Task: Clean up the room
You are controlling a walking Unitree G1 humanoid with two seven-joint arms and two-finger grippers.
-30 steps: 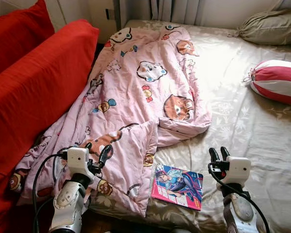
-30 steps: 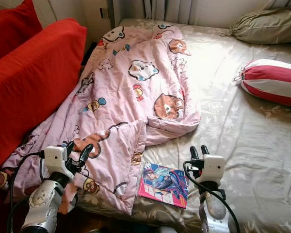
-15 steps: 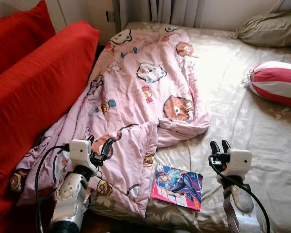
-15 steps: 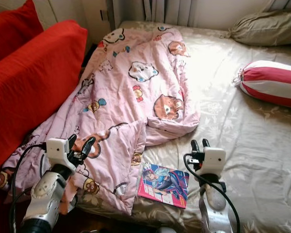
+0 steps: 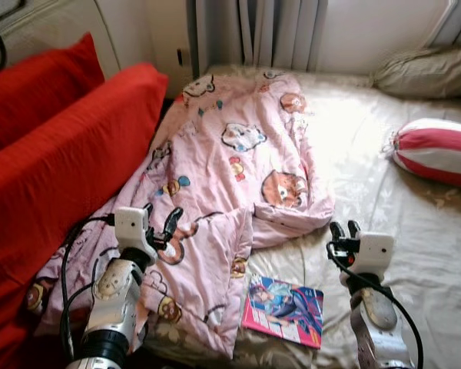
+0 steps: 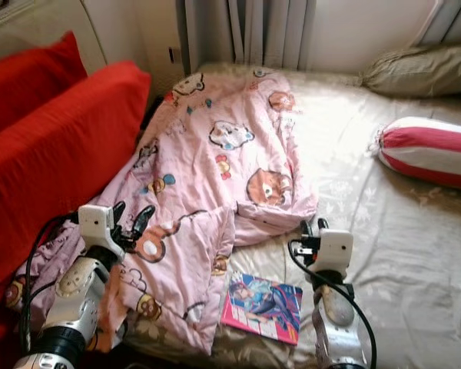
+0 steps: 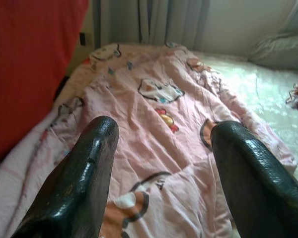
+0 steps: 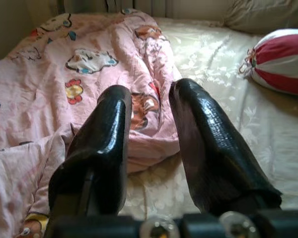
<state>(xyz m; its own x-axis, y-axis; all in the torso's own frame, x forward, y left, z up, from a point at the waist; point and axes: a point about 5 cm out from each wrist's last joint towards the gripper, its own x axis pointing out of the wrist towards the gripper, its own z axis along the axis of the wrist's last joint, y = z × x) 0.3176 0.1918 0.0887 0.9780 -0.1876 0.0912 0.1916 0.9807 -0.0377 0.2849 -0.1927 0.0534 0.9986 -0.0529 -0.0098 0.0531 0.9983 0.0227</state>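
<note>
A rumpled pink cartoon-print blanket lies along the left half of the bed, its near end hanging over the edge. A colourful comic book lies flat on the sheet beside the blanket's near corner. My left gripper hovers open over the blanket's near part, nothing between its fingers. My right gripper is up over the bare sheet to the right of the book, open by a narrow gap and empty. Its wrist view looks along the fingers at the blanket's folded corner.
Big red cushions stand along the left, touching the blanket. A red-and-white striped bolster and a beige pillow lie at the bed's far right. Grey curtains hang behind. Beige patterned sheet is bare between blanket and bolster.
The camera has tilted up, so more wall and curtain show. Both arms have reached a little forward over the bed. The blanket and book lie where they were.
</note>
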